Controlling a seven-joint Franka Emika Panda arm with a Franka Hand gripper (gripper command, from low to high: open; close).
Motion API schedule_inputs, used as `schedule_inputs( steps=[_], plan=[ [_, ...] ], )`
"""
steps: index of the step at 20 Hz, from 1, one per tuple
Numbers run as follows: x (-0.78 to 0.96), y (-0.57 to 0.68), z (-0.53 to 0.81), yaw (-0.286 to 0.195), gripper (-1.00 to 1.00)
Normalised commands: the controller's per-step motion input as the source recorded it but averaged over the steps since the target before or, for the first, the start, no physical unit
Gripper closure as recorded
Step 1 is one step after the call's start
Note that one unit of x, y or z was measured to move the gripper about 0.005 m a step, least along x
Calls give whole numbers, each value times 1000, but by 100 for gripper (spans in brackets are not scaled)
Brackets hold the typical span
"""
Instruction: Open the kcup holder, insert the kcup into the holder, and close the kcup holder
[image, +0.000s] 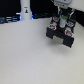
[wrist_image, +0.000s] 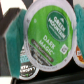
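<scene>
The kcup (wrist_image: 49, 35), white with a green top, fills the wrist view and sits between my teal fingers (wrist_image: 12, 33). My gripper (image: 62, 19) is shut on it, right above the black kcup holder (image: 63, 34) at the exterior view's right. In the wrist view, other pods lie in the slots below the kcup: a dark-topped one (wrist_image: 23, 63) and a red-topped one (wrist_image: 80, 52). The slot under the kcup is hidden by it.
A tall white post (image: 25, 10) stands at the back on the exterior view's left. The white table (image: 30, 60) spreads in front of the holder. Dark objects line the back edge.
</scene>
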Motion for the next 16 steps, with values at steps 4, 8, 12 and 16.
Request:
schedule_inputs(
  steps=[4, 8, 12, 16],
  plan=[
    [16, -55, 97, -6, 100],
    [-39, -25, 168, -24, 100],
    [0, -76, 26, 0, 100],
    [0, -113, -1, 0, 100]
  ],
)
